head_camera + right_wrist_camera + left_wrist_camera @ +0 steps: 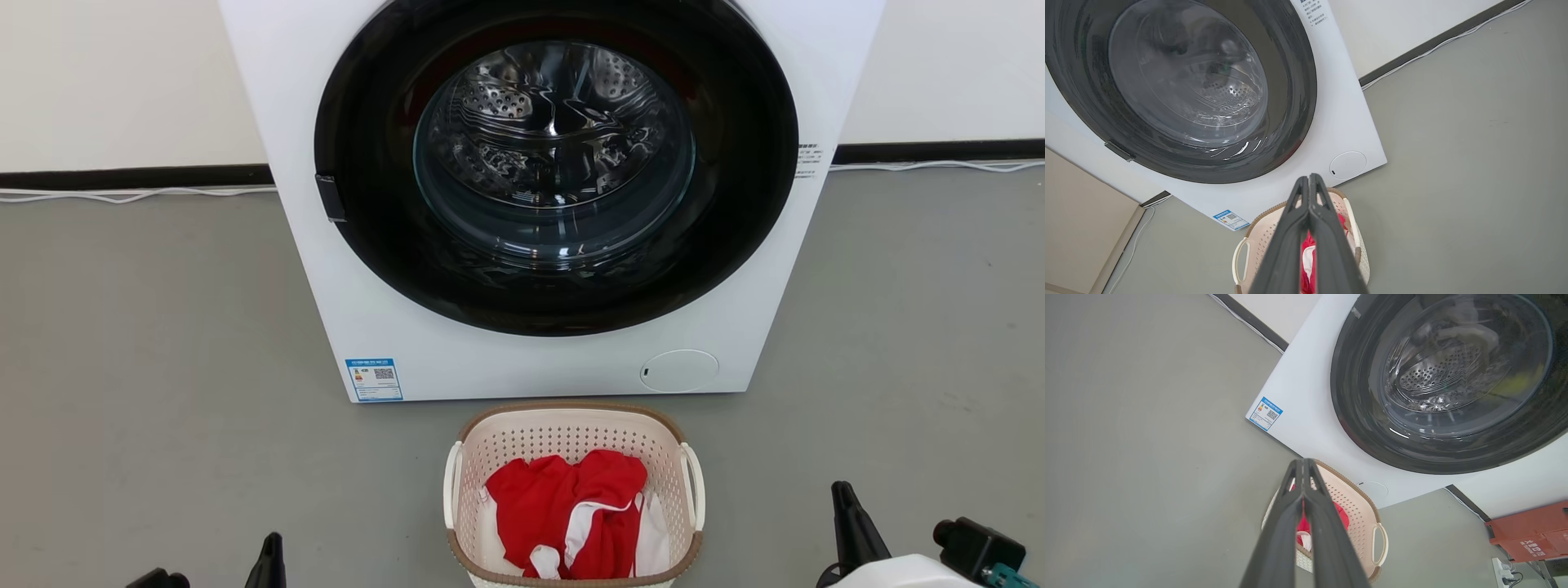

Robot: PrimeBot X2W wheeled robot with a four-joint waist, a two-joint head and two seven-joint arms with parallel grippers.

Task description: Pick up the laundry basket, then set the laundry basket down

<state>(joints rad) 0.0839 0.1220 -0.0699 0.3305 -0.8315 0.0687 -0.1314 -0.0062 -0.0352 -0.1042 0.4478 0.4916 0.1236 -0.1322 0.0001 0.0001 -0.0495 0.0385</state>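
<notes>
Shut tight and empty, the left claw (272,545) and the right claw (842,494) sit low on either side of the laundry basket (571,433), each well apart from it. The basket stands on the grey floor (163,367) just before the washing machine (375,310) (its round door closed), with red and white clothes (563,506) inside.

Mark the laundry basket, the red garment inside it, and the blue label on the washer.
Cream-white perforated plastic laundry basket (571,437): head view, far inner wall.
Red cloth garment (555,498): head view, middle of fabric.
Blue rectangular paper label (374,379): head view, sticker's centre.
</notes>
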